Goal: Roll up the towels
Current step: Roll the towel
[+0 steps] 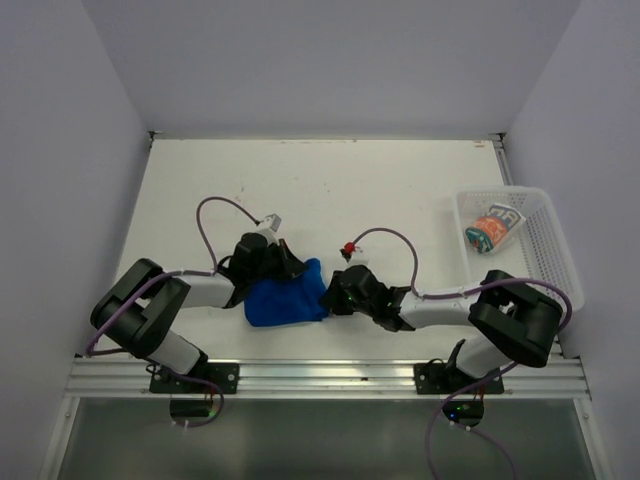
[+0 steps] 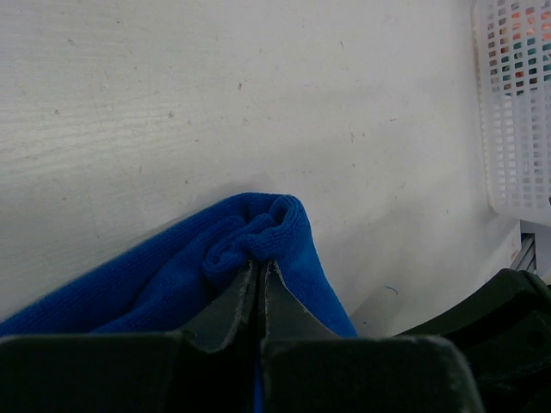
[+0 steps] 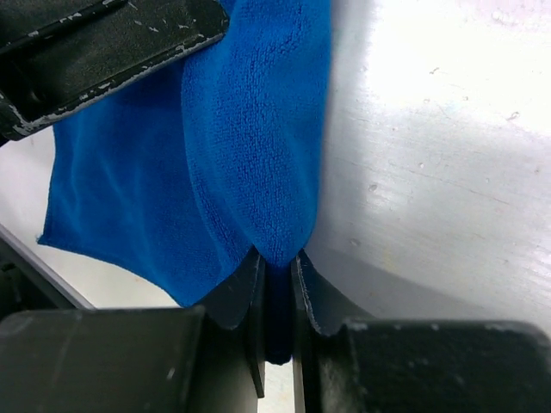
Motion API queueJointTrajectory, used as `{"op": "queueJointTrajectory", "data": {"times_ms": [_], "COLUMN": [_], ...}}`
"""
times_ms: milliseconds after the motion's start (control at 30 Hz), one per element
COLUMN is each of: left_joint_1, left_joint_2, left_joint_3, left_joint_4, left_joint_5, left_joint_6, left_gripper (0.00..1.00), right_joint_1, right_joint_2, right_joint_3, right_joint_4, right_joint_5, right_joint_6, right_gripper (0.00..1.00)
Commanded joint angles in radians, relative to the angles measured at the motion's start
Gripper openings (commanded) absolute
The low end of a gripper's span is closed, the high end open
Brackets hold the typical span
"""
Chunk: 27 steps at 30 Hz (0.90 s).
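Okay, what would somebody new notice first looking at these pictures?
The bright blue towel stands out, crumpled at the near middle of the white table, with the left gripper and the right gripper each pinching a fold of it. Next comes the patterned towel, bundled inside the white mesh basket on the right.

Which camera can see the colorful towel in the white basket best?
The top camera. It looks down into the basket and shows the patterned towel whole. The left wrist camera catches only specks of its colour through the mesh. The right wrist camera does not show it.
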<state>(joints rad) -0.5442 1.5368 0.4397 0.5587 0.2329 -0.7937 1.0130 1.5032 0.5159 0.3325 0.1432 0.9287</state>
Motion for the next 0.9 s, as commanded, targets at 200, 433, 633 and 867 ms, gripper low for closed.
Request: {"op": "queueJointTrajectory", "data": {"times_ms": [200, 433, 633, 867], "left_joint_1": [0.013, 0.015, 0.015, 0.020], "left_joint_2": [-0.069, -0.106, -0.121, -0.135], "left_joint_3": [0.066, 0.109, 0.129, 0.148], "left_joint_4": [-0.155, -0.227, -0.247, -0.278], "left_joint_5": [-0.050, -0.075, -0.067, -0.057], "left_joint_6": [0.008, 0.062, 0.063, 0.054], "left_gripper": [0.04, 0.18, 0.23, 0.24], "right_joint_1": [0.002, 0.006, 0.022, 0.073], "right_joint_2": [-0.032, 0.011, 0.055, 0.127], "right_joint_3": [0.134, 0.234, 0.315, 0.406], "right_joint_4": [-0.300, -0.455, -0.556, -0.656], "right_joint_5": [0.197, 0.266, 0.318, 0.415], "right_joint_6": [-0.180, -0.307, -0.366, -0.419], "right_gripper": [0.00, 0.00, 0.00, 0.00]}}
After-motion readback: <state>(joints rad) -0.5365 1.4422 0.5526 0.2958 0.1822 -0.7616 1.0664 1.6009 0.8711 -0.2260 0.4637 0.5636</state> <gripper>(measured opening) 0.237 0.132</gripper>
